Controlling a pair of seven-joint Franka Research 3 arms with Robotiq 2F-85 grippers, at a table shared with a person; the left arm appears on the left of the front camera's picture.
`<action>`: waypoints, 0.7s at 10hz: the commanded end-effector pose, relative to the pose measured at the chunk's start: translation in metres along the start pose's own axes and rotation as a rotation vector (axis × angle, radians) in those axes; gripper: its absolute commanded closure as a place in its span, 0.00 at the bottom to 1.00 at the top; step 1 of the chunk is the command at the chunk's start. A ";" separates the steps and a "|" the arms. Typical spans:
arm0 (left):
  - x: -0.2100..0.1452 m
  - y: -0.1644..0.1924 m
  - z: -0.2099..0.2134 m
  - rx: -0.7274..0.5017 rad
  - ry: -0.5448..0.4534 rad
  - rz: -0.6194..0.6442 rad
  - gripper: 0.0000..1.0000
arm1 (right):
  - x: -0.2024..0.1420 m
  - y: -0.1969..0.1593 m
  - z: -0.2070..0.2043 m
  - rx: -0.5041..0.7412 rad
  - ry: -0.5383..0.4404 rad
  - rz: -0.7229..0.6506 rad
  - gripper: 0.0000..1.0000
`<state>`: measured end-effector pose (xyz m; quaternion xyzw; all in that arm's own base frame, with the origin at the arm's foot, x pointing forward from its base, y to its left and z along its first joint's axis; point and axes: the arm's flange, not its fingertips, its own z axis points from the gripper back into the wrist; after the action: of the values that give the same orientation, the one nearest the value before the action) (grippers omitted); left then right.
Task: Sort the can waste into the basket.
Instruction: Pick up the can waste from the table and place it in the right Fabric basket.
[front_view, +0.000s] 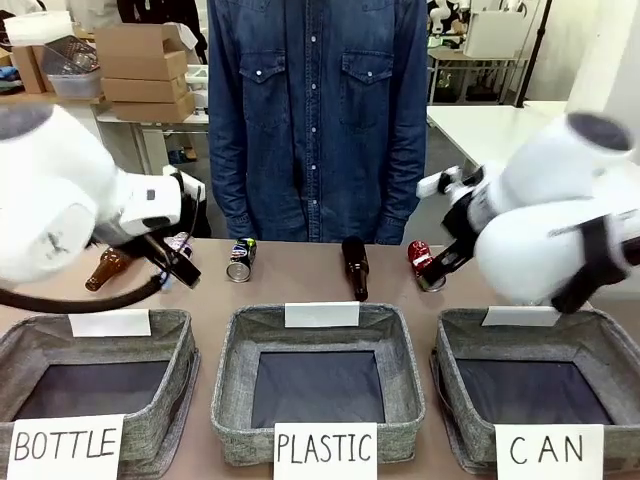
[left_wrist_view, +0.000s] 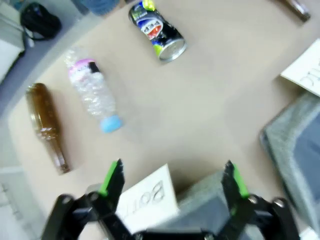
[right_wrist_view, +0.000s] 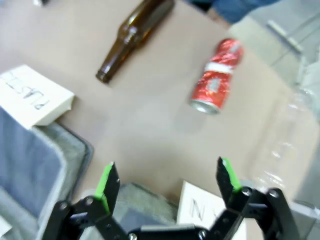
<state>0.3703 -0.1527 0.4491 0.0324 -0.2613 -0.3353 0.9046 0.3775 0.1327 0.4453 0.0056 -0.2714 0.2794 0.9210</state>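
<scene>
A dark blue-black can lies on its side on the table behind the middle basket; in the left wrist view the same can is far ahead of my open, empty left gripper. A dented red can lies behind the right-hand basket, partly hidden by my right arm. In the right wrist view that red can lies ahead of my right gripper, which hangs open and empty over the far rim of the grey basket signed "CAN".
Grey baskets signed "BOTTLE" and "PLASTIC" stand left and middle. Brown bottles and clear plastic bottles lie among the cans. A person stands at the far edge.
</scene>
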 end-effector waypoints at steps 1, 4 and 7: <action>-0.060 -0.036 0.094 0.096 -0.114 -0.083 0.00 | -0.028 -0.007 0.079 -0.098 -0.075 -0.001 0.00; 0.005 -0.016 0.098 0.099 -0.090 -0.063 0.00 | -0.001 -0.017 0.082 -0.074 -0.081 -0.016 0.00; -0.005 0.013 0.110 -0.186 0.012 -0.021 0.00 | -0.017 -0.037 0.100 0.279 -0.093 -0.219 0.00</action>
<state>0.3177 -0.1483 0.5271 0.0168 -0.2670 -0.3656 0.8915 0.3416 0.0932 0.5152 0.0590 -0.2977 0.2365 0.9230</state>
